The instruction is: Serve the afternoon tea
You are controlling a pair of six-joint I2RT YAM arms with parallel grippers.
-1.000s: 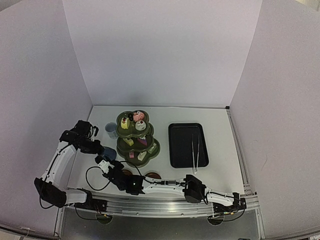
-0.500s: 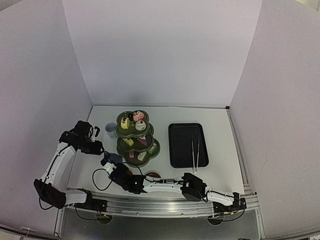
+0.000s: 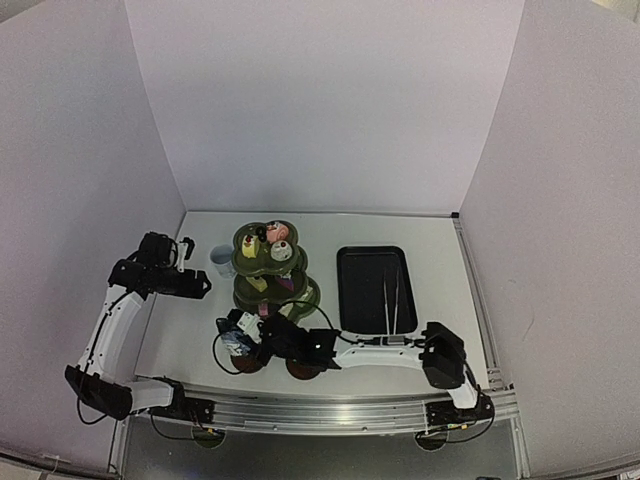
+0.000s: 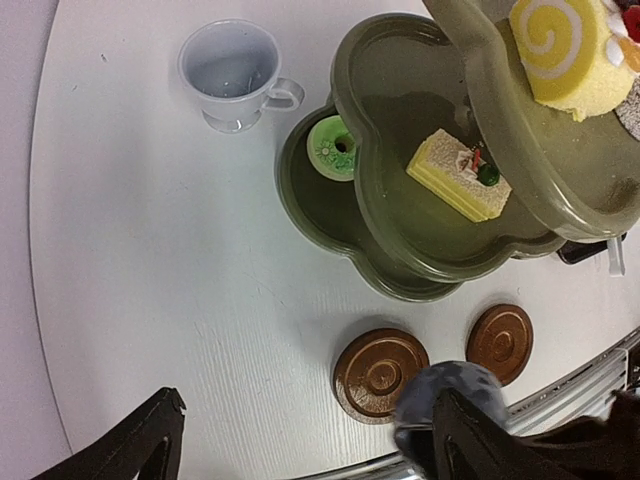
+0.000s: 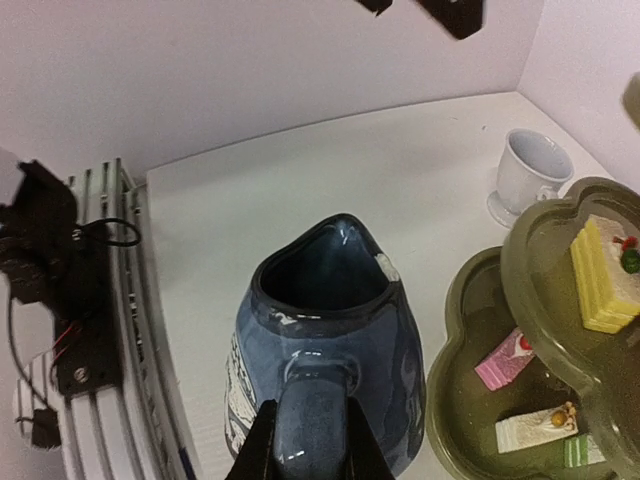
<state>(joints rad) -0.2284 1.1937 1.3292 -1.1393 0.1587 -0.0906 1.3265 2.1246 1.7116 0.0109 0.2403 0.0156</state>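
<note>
The small blue jug (image 5: 330,340) is held by its handle in my shut right gripper (image 5: 308,440), low near the table's front left (image 3: 236,335). It hangs just beside a brown coaster (image 4: 380,372). My left gripper (image 3: 200,285) is open and empty, apart from the jug, up and to its left. Its dark fingers (image 4: 140,440) frame the bottom of the left wrist view. The dark green three-tier stand (image 3: 272,272) holds pink, yellow, green and white pastries (image 4: 458,173). The white cup (image 3: 222,260) stands upright and empty left of the stand.
A second brown coaster (image 4: 500,343) lies right of the first, near the front edge. A black rectangular tray (image 3: 375,290) with metal tongs (image 3: 390,300) in it sits right of the stand. White walls close in the table on three sides.
My left gripper opened, let go of the blue jug and drew back to the upper left. The right arm carried the jug rightward and toward the front edge, by the coasters.
</note>
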